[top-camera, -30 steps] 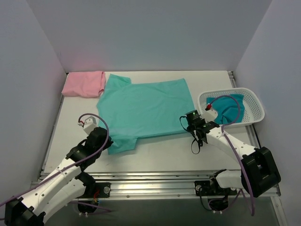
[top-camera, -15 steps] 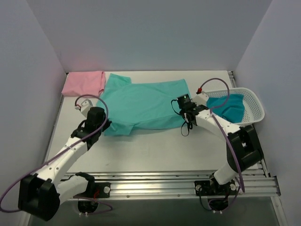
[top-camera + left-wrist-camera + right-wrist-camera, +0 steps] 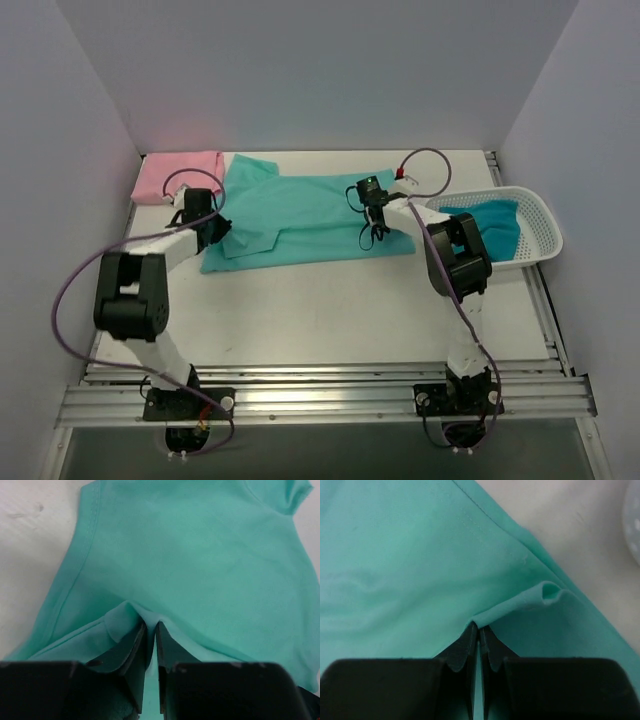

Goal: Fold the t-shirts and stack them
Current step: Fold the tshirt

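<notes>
mint-green t-shirt [image 3: 300,215] lies on the far half of the table [image 3: 300,310], near hem lifted over; left gripper [image 3: 151,630] and right gripper [image 3: 479,630] each pinch a ridge of its cloth, jaws pressed together; advise carrying both edges level and releasing together so the fold lands square.

free: near table [image 3: 320,310] | mid: mint-green t-shirt [image 3: 310,215] | right: basket [image 3: 540,225] | far-left: pink t-shirt [image 3: 178,177]

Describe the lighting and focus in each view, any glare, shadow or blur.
Top external: even, soft light, left arm blurred by motion, the rest sharp, no glare, a pink cast on the wall above the pink t-shirt. Left wrist: mint-green t-shirt slightly blurred and evenly lit, the left gripper dark and underexposed. Right wrist: the same, right gripper black, basket corner blurred white.
</notes>
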Action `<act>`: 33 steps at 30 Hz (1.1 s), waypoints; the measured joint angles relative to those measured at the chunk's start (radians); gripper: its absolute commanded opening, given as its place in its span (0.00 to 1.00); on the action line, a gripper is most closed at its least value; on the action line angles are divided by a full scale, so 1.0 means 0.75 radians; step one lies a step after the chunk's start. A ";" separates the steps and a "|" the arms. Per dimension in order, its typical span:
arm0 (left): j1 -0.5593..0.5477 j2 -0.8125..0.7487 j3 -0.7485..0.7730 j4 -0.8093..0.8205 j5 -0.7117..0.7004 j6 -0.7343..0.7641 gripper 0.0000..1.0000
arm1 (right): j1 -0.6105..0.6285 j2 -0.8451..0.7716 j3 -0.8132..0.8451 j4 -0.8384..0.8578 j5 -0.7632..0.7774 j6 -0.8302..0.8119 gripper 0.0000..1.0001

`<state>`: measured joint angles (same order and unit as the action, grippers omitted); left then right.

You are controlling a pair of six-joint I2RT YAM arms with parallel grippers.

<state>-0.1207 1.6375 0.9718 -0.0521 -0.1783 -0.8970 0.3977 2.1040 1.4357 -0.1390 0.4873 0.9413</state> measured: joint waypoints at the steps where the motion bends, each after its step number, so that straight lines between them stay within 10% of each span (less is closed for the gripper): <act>1: 0.022 0.100 0.049 0.019 0.048 0.008 0.34 | -0.007 0.047 0.047 0.004 0.025 0.002 0.00; 3: 0.066 0.307 0.172 0.059 0.152 0.035 0.63 | -0.025 0.104 0.148 -0.013 0.011 -0.009 0.06; 5: 0.106 0.445 0.274 0.146 0.280 0.026 0.82 | -0.040 0.144 0.216 -0.038 0.013 -0.007 0.33; 8: 0.139 0.492 0.371 0.185 0.356 0.033 0.85 | -0.050 0.151 0.263 -0.086 0.030 -0.023 0.84; 24: 0.199 -0.073 0.144 0.156 0.438 0.040 0.85 | 0.175 -0.301 0.089 0.100 -0.028 -0.247 0.85; 33: 0.200 -0.327 -0.106 0.163 0.376 0.048 0.85 | 0.505 0.034 0.377 0.283 -0.250 -0.314 0.83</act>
<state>0.0296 1.3922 0.8925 0.0700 0.1040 -0.8608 0.7765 2.1292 1.7184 0.0731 0.2996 0.7055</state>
